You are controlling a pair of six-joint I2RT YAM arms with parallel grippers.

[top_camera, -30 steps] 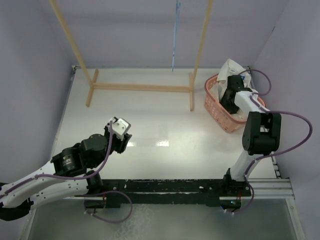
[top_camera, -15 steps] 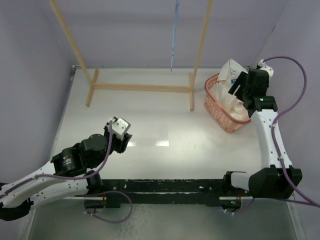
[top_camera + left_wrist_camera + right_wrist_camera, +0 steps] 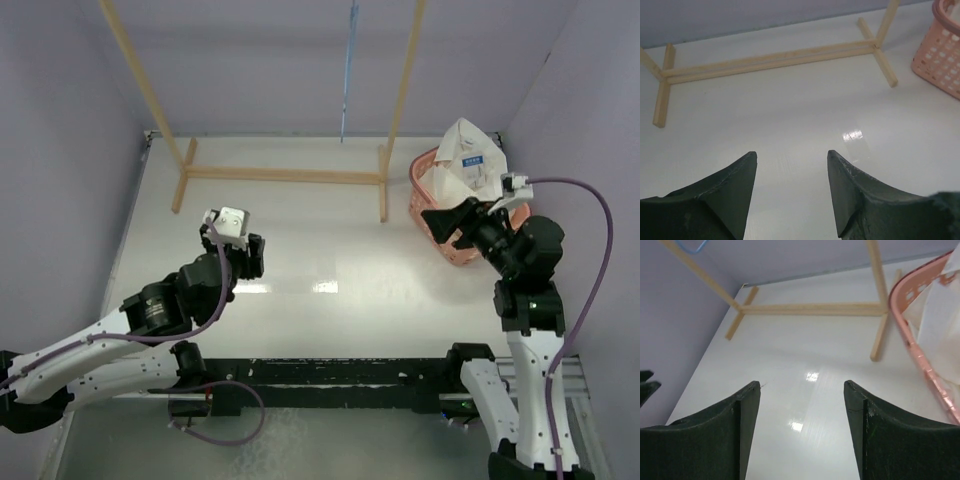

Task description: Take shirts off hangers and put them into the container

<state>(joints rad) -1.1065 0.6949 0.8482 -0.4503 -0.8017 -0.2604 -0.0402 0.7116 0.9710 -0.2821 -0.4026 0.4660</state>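
White shirt (image 3: 467, 160) fills the pink laundry basket (image 3: 417, 180) at the table's (image 3: 300, 220) far-right corner; left gripper (image 3: 792, 195) and right gripper (image 3: 802, 430) gape (both empty).

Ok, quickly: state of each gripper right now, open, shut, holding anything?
Left gripper: open, nothing between its fingers.
Right gripper: open, nothing between its fingers.

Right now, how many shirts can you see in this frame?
1: a white shirt bunched in the pink basket at the far right, poking above its rim. The blue hanger hangs bare. Others could lie hidden under that shirt.
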